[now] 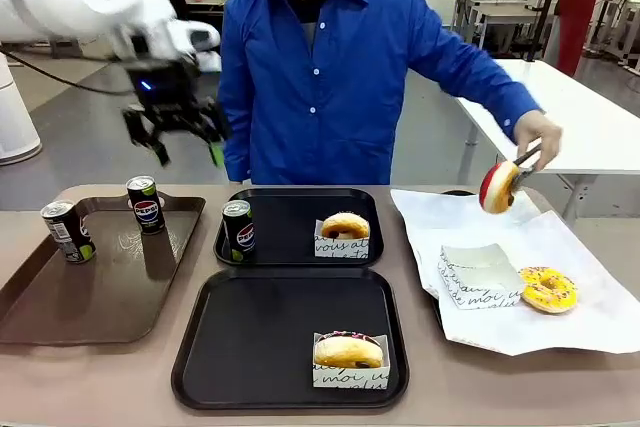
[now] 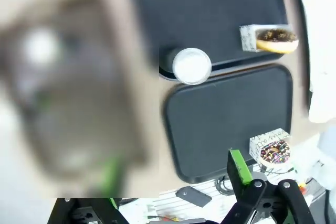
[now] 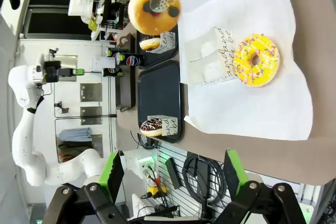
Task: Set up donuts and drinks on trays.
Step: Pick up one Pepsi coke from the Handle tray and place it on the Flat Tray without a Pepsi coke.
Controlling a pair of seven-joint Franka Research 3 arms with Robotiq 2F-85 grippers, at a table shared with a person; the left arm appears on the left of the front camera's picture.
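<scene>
The left gripper, fingers spread and empty, hangs high above the brown tray, whose two upright cans stand below, nearest this arm.

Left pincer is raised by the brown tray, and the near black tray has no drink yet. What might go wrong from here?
First, the Pepsi can nearest the open left pincer is slim and upright; an off-centre grab could topple it. Second, the person's hand holds a red-iced donut in tongs above the white paper; a right-arm move there might strike it.
</scene>
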